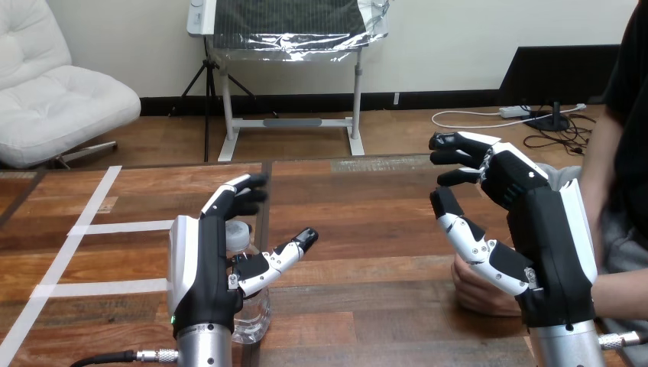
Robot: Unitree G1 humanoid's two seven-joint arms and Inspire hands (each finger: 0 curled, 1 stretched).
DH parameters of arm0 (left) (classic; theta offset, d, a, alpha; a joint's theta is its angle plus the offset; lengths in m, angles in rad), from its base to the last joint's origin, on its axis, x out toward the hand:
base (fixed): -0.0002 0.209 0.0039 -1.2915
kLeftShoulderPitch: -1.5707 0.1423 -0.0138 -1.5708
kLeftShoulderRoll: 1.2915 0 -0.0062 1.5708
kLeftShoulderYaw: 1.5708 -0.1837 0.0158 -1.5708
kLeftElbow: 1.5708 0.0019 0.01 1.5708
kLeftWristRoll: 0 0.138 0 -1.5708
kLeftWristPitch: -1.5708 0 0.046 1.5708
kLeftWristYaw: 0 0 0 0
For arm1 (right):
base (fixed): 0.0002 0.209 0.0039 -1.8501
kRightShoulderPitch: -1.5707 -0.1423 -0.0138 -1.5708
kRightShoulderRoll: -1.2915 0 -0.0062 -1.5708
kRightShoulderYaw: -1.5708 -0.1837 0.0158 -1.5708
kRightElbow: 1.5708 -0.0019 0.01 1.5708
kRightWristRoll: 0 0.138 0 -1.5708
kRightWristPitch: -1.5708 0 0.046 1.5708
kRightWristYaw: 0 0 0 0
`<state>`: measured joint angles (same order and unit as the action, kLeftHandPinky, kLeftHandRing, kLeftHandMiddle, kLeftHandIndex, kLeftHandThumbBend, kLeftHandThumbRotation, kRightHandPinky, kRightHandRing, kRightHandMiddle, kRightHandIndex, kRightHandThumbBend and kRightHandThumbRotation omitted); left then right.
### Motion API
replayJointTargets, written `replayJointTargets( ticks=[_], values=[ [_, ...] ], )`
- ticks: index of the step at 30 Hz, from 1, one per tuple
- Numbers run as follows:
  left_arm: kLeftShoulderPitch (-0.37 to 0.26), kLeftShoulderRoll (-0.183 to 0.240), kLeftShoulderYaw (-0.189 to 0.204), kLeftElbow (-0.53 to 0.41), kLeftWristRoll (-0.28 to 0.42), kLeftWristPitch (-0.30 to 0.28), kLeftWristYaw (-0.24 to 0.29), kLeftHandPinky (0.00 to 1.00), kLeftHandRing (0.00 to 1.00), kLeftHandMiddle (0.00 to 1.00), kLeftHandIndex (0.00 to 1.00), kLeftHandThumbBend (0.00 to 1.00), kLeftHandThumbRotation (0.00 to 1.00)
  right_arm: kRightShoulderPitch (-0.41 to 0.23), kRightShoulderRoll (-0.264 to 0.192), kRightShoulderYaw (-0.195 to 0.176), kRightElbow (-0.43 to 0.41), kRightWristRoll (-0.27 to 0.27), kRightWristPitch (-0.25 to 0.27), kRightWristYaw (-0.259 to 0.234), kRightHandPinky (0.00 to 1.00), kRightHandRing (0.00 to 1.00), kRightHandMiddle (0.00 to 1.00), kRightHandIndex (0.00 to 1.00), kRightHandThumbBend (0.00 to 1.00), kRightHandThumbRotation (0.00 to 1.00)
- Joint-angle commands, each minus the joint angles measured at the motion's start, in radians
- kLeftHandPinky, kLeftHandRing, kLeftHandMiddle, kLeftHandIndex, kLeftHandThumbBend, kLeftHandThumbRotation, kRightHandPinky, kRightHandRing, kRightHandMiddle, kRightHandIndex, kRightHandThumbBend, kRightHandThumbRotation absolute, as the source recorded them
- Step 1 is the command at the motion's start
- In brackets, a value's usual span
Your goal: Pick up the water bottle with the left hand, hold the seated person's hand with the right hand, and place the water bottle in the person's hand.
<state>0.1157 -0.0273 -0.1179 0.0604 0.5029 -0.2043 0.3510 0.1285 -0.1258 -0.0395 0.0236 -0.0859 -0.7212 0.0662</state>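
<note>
A clear plastic water bottle (252, 310) with a pale cap stands on the wooden table (367, 229) near its front left. My left hand (200, 267) is right beside it, palm against its left side. The fingers (237, 195) reach out above the cap and the thumb (286, 252) points past the bottle's front, neither curled round it. At the right, my right hand (546, 229) is raised and open, its fingers spread towards the left. The person's hand (481, 292) rests on the table just under and behind its thumb, loosely closed, and I see no grip on it.
The person's forearm (619, 294) comes in from the right edge, behind my right wrist. White tape strips (115, 227) cross the left part of the table. A seam (265, 199) runs down the tabletop beside the bottle.
</note>
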Motion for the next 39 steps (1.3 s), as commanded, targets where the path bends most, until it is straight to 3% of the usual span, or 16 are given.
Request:
replayJointTargets(
  ticks=[1,17,39],
  values=[
    [-0.027,0.020,-0.008,-0.023,0.043,0.013,0.031,0.75,0.82,0.86,0.85,0.87,0.30,-0.048,-0.005,0.001,-0.037,-0.005,0.000,-0.005,0.58,0.70,0.75,0.69,0.42,0.22],
    [-0.041,0.036,-0.010,0.027,0.061,0.024,0.069,0.79,0.85,0.88,0.87,0.86,0.29,-0.053,-0.009,0.001,-0.036,-0.006,-0.003,-0.002,0.57,0.69,0.75,0.69,0.42,0.23],
    [-0.034,0.028,-0.018,0.034,0.048,0.125,0.052,0.76,0.83,0.87,0.85,0.83,0.30,-0.054,-0.015,0.001,-0.037,0.003,-0.004,0.006,0.57,0.69,0.75,0.69,0.42,0.22]
  ],
)
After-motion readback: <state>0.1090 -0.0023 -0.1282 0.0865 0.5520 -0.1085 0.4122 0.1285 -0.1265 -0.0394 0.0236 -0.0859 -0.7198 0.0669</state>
